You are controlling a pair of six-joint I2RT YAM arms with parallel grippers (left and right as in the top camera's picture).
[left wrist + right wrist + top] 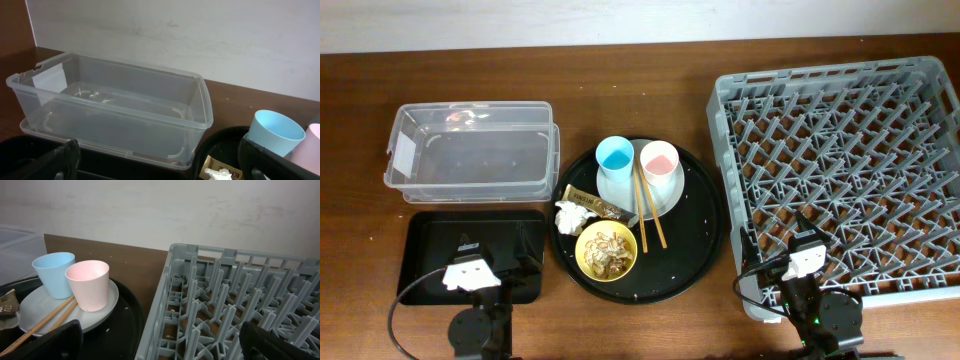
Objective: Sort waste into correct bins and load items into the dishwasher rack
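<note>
On the round black tray (700, 235) stand a light blue cup (615, 154) and a pink cup (659, 158) on a pale plate (665, 197), with wooden chopsticks (647, 208) across it. A yellow bowl (607, 250) holds beige food flakes. A crumpled white tissue (574, 216) and a gold-brown wrapper (595, 203) lie beside it. The clear tub (470, 147) and the black rectangular tray (430, 245) are at the left; the grey rack (840, 170) is at the right. My left gripper (160, 165) is open over the black tray. My right gripper (160, 342) is open over the rack's near-left corner (165, 310).
The table's brown wood shows between the tub and the round tray and behind the rack. A pale wall (200, 35) runs along the far edge. Rice-like crumbs dot the round tray (125, 330) and the rack's floor.
</note>
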